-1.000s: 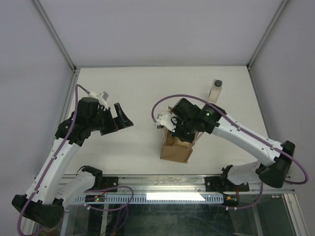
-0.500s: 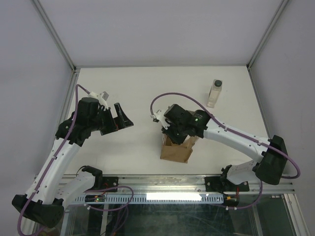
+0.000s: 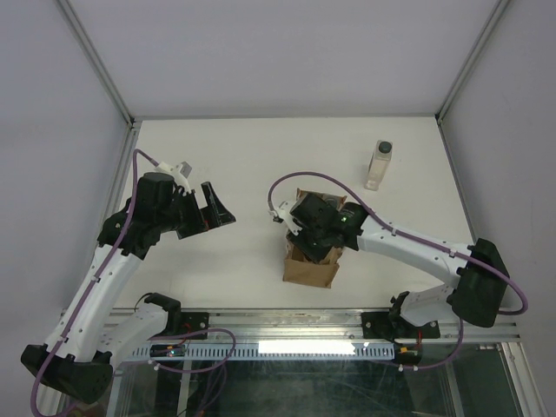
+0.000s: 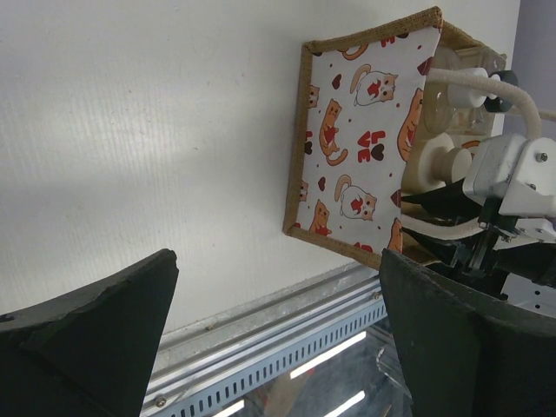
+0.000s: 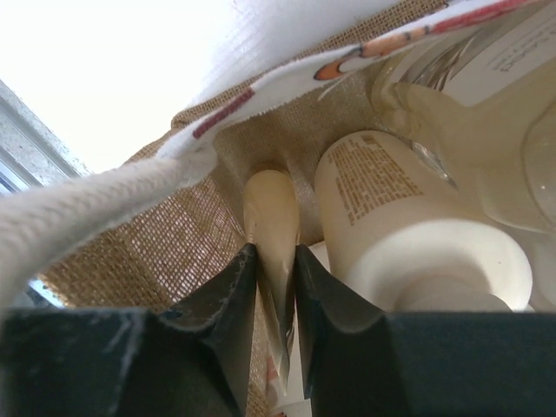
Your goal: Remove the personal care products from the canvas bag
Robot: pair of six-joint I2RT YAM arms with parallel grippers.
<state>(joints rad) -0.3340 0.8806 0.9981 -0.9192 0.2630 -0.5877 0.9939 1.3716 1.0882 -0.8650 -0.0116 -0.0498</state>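
Note:
The canvas bag stands at the table's near middle; its cat-print side shows in the left wrist view. My right gripper reaches down into the bag's mouth. In the right wrist view it is shut on a narrow cream product beside the bag's woven wall. A cream bottle with a pale cap and a clear bottle stand next to it inside. One clear-beige bottle with a dark cap stands on the table at the far right. My left gripper is open and empty, left of the bag.
A pale rope handle of the bag hangs across the right gripper's left side. The table's metal front rail runs just near of the bag. Frame posts stand at the far corners.
My right gripper has shifted a little left and lowered into the bag. The arm no longer covers the bottle on the table. The left arm has not moved.

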